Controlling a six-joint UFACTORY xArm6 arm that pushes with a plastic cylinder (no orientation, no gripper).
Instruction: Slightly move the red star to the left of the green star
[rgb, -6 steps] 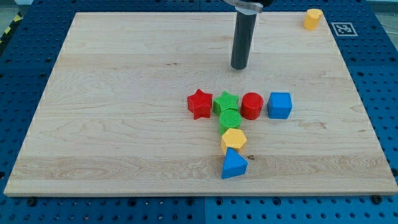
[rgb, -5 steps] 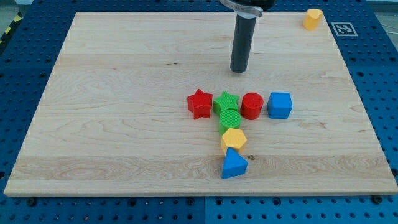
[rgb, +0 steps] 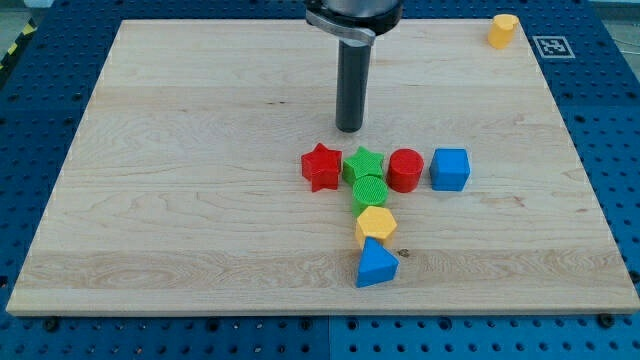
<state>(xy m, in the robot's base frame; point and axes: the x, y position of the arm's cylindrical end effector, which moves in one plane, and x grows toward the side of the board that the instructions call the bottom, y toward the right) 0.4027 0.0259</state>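
The red star (rgb: 321, 166) lies near the middle of the wooden board (rgb: 180, 180), touching the left side of the green star (rgb: 364, 164). My tip (rgb: 349, 129) stands on the board just above the gap between the two stars, a short way toward the view's top, touching neither.
A green cylinder (rgb: 370, 191) sits just below the green star, then a yellow hexagon (rgb: 376, 225) and a blue triangle (rgb: 376, 264) in a column. A red cylinder (rgb: 405, 170) and a blue cube (rgb: 450, 169) lie right of the green star. A yellow block (rgb: 502, 31) sits at the top right corner.
My tip has moved to the view's left and slightly down, closer to the two stars. No block has moved.
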